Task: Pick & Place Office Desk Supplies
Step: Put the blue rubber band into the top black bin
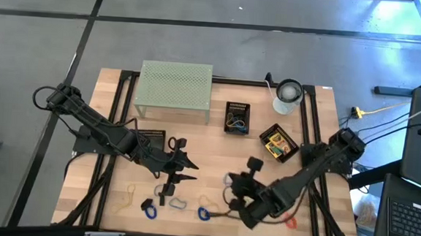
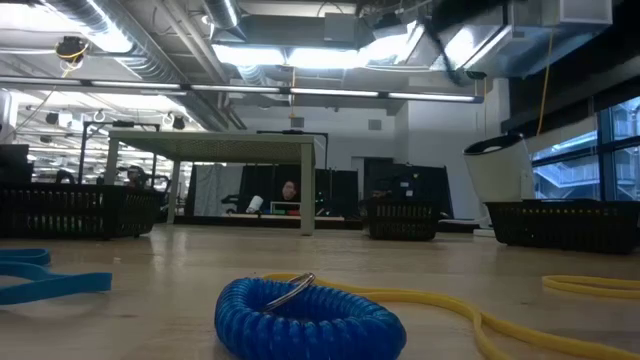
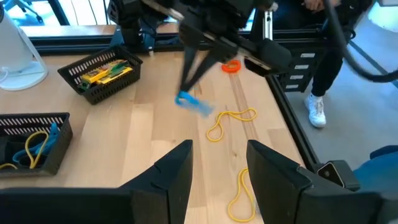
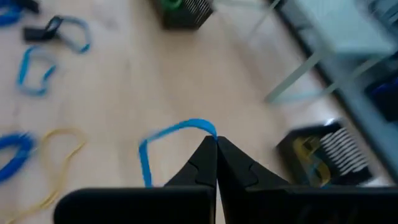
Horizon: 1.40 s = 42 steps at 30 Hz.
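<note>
A pale wooden bench (image 1: 216, 151) with visible plank seams carries scattered small supplies. The right gripper (image 4: 216, 142) sits near the 5 o'clock part of the bench, its two dark wedge-shaped fingers (image 4: 239, 163) pressed together on the upper bend of a thin blue loop band (image 4: 171, 134), a flat flexible strip that arcs away from the tips and hangs down beside them. In the left wrist view the same band (image 3: 193, 102) dangles well above the wood, its long axis slanting.

The left gripper (image 1: 182, 168) is near the bench's middle, toward 7 o'clock, its matte black fingers (image 3: 171, 171) standing moderately apart with nothing between them, pointing across the bench toward the right arm.

Along the 6 o'clock edge lie a tightly wound blue coil ring (image 2: 308, 312) with a small metal clip on top, thin yellow rubber bands (image 3: 229, 118) looping loosely in teardrop shapes, and a small orange-red loop (image 3: 231, 66) close to the right arm.

At about 1 o'clock a black mesh basket (image 1: 279, 143), set at an angle, holds yellow-green crayon boxes (image 3: 106, 70) lying on their sides. A second black mesh basket (image 1: 237, 117) near 12 o'clock holds blue and yellow bands. Behind them stand a pale-green perforated stand (image 1: 175, 89) and a white open-topped bin (image 1: 288, 95).
</note>
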Each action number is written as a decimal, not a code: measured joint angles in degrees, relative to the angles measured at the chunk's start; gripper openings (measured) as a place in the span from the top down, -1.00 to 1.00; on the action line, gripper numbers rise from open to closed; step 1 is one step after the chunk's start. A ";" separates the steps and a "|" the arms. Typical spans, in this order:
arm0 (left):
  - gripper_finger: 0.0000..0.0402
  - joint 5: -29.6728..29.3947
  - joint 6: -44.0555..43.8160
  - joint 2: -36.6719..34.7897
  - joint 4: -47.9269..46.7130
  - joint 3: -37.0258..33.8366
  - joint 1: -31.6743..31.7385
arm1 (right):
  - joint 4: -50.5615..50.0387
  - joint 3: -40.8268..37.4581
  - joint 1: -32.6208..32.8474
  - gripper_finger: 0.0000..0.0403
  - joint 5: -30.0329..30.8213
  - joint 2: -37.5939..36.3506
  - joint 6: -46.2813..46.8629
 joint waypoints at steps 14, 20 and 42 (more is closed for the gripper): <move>0.28 -0.08 -0.05 0.00 -3.69 0.00 0.00 | -3.09 4.99 -15.03 1.00 -0.14 -2.35 -29.86; 0.28 -5.63 0.01 0.00 -3.52 0.00 0.00 | -1.86 -4.09 -25.11 1.00 -6.46 -9.83 -31.47; 0.28 -13.64 0.06 0.00 -3.36 0.00 4.47 | 56.63 -42.82 -51.64 0.95 -26.82 -19.71 -33.39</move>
